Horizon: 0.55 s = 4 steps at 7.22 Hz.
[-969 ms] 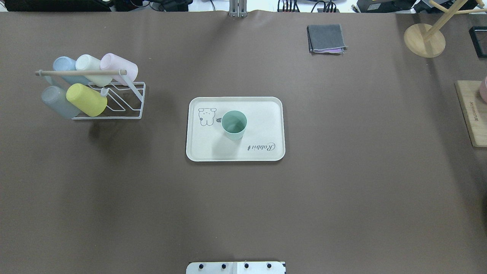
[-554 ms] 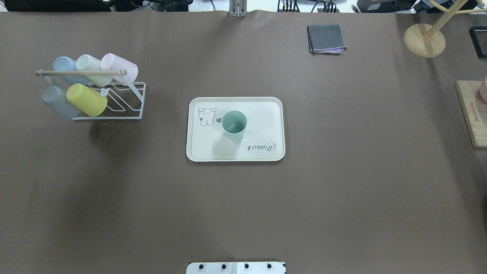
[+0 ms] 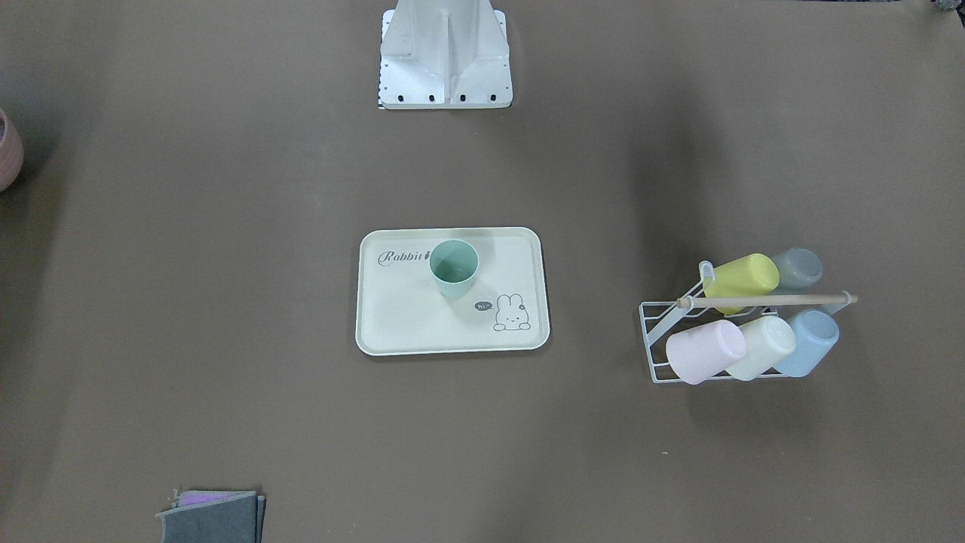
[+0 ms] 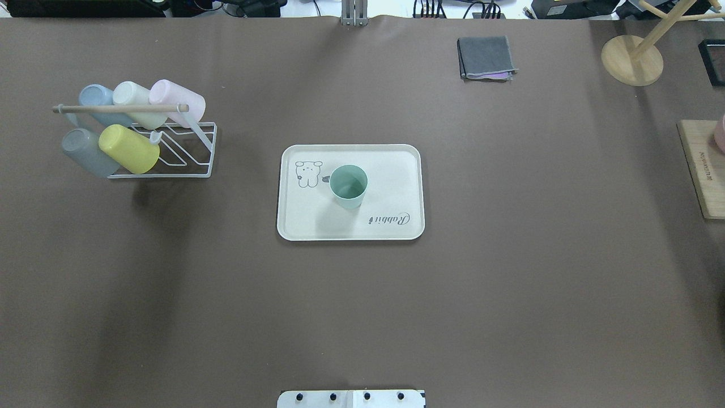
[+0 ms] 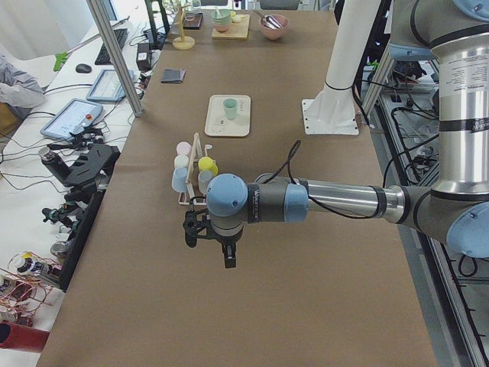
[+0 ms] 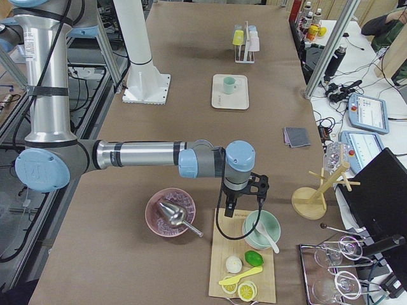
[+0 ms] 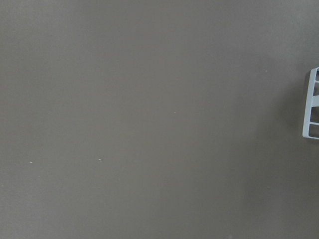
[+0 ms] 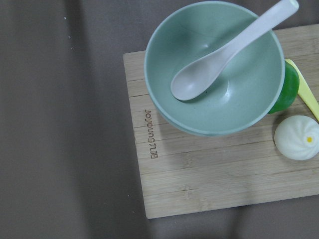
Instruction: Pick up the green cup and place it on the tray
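The green cup [image 4: 348,185] stands upright, mouth up, on the tray [image 4: 396,164] at the centre of the overhead view, between the bunny drawing and the "Rabbit" script. The placing therefore looks done. I judge that all this step needs is to keep both arms well off the tray so nothing nudges it.

In the left side view, the left gripper [image 5: 208,248] hangs at lower centre over the bare table [image 5: 306,321]. It is on the near side of the cup rack [image 5: 195,164], with the tray far beyond at upper centre. Nothing shows in its grasp, and I cannot tell how far it is open.

In the right side view, the right gripper [image 6: 245,204] hangs mid-frame over the wooden board [image 6: 222,279], beside the green bowl [image 6: 262,229]. It touches nothing visible, and I cannot tell its opening either.
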Each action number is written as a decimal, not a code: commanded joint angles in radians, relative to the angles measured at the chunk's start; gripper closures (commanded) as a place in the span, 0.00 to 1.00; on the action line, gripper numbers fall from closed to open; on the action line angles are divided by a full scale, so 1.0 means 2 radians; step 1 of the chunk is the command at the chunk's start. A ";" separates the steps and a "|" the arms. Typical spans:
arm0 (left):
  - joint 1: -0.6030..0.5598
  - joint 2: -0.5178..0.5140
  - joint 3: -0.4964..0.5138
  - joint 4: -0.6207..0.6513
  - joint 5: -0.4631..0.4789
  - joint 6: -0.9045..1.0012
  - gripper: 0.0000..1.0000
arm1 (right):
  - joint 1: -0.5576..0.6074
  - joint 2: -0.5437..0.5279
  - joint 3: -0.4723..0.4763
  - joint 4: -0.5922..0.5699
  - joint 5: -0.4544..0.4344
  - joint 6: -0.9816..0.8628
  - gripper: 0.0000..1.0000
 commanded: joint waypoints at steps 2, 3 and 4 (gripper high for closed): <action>0.003 -0.001 0.004 0.004 0.011 0.028 0.02 | 0.000 -0.001 0.000 0.000 -0.001 0.000 0.00; 0.003 0.006 0.017 0.003 0.010 0.048 0.02 | 0.000 -0.001 0.000 0.000 -0.001 0.000 0.00; 0.009 0.005 0.036 0.000 0.013 0.052 0.02 | 0.000 -0.001 0.000 0.000 -0.001 0.000 0.00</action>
